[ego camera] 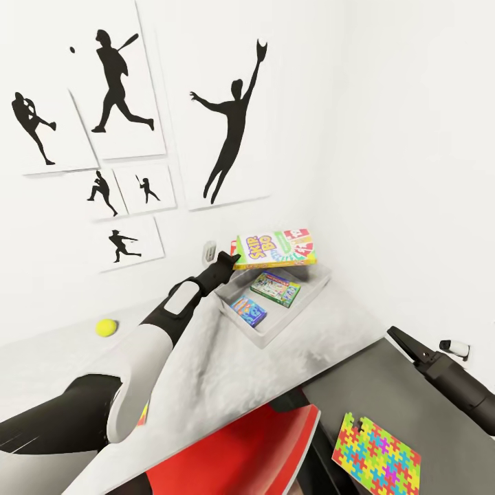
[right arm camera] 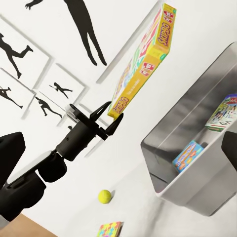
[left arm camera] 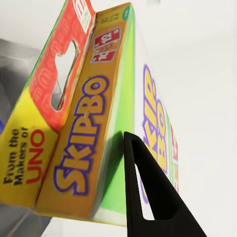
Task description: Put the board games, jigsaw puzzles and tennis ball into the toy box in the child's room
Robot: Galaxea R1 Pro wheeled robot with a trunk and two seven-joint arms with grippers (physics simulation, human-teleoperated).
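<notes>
Above the far end of the toy box (ego camera: 313, 292), the left gripper (ego camera: 229, 260) held the yellow and green Skip-Bo board game (ego camera: 275, 249) by one short edge, its fingers closed on the box. The game hung level in the air over the tray's back rim, clear of it. In the left wrist view one black finger (left arm camera: 148, 190) pressed flat against the white and green face of the Skip-Bo box (left arm camera: 84, 123), whose orange spine read "SKIP-BO" and whose end flap read "From the Makers of UNO".

Two other board games already lay flat inside the grey tray: a green-edged one (ego camera: 275, 289) toward the back and a blue one (ego camera: 249, 311) nearer the front. The tray stood on the pale grey table (ego camera: 227, 371), near the white wall with its black baseball silhouette pictures (ego camera: 227, 117).

The tennis ball (ego camera: 106, 327) sat on the table well to the left of the tray, beside the left arm. A multicoloured jigsaw puzzle (ego camera: 375, 457) lay flat on a dark grey surface at the lower right of the head view, beside a red chair (ego camera: 240, 454).

The right gripper (ego camera: 405, 342) hovered over that dark surface, well apart from the tray; whether it was open could not be told.
</notes>
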